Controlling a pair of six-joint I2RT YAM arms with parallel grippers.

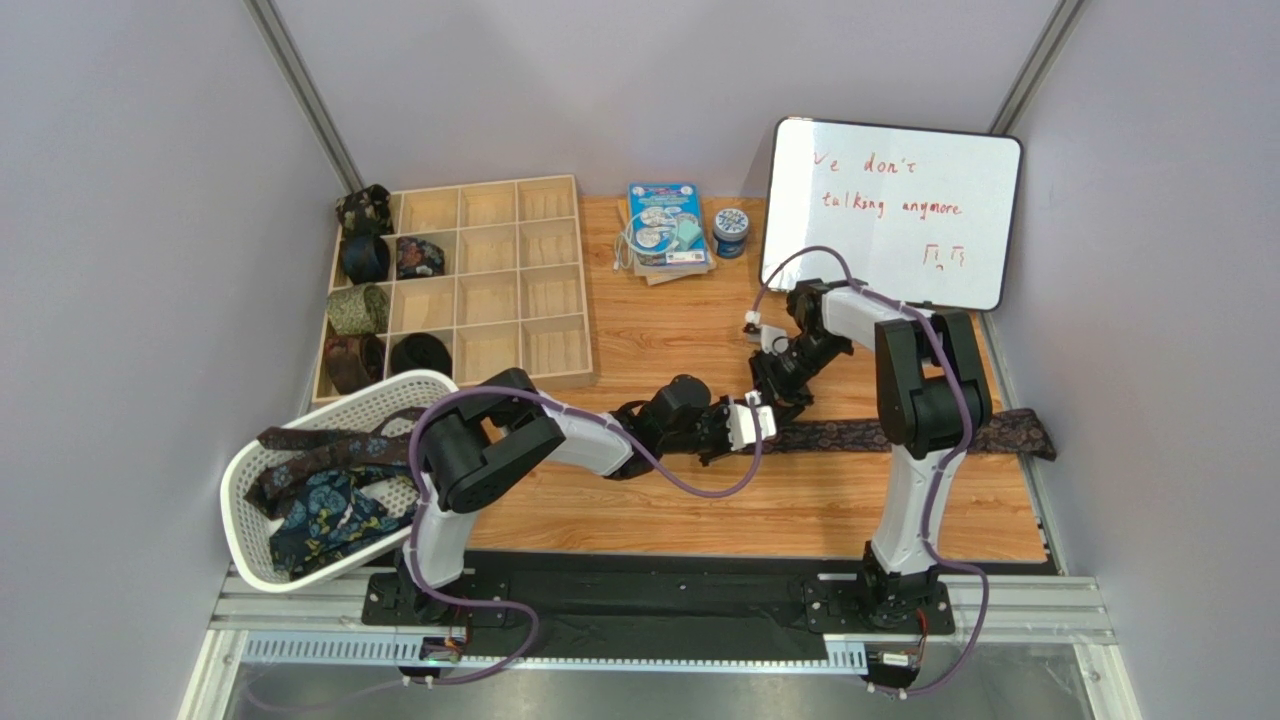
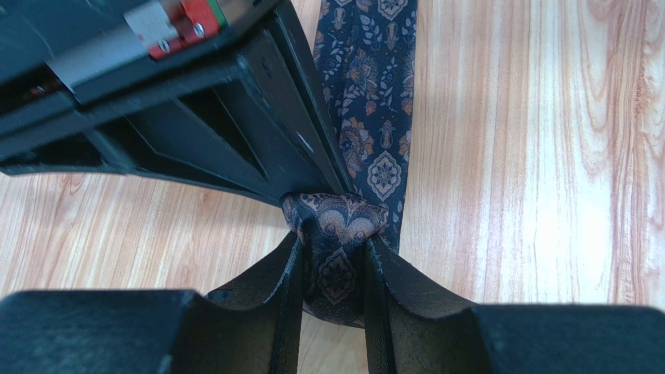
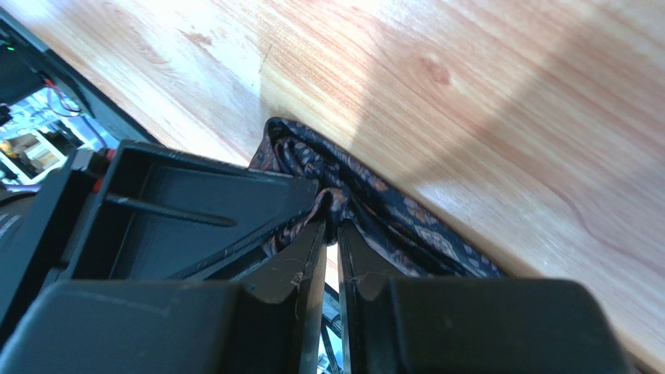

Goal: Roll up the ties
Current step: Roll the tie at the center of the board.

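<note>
A dark navy tie with a brown paisley pattern point(image 1: 902, 435) lies stretched across the wooden table, its wide end at the right edge. My left gripper point(image 1: 747, 423) is shut on the tie's folded narrow end point(image 2: 337, 234). My right gripper point(image 1: 781, 383) meets it from behind and is shut on the same bunched end point(image 3: 332, 204). The right gripper's black body fills the upper left of the left wrist view. More ties point(image 1: 323, 503) lie loose in the white mesh basket point(image 1: 248, 518). Several rolled ties point(image 1: 361, 308) sit in the tray's left column.
A wooden compartment tray point(image 1: 496, 285) stands at the back left. A booklet point(image 1: 666, 228) and a small round tin point(image 1: 730, 230) lie at the back middle. A whiteboard point(image 1: 890, 210) with red writing leans at the back right.
</note>
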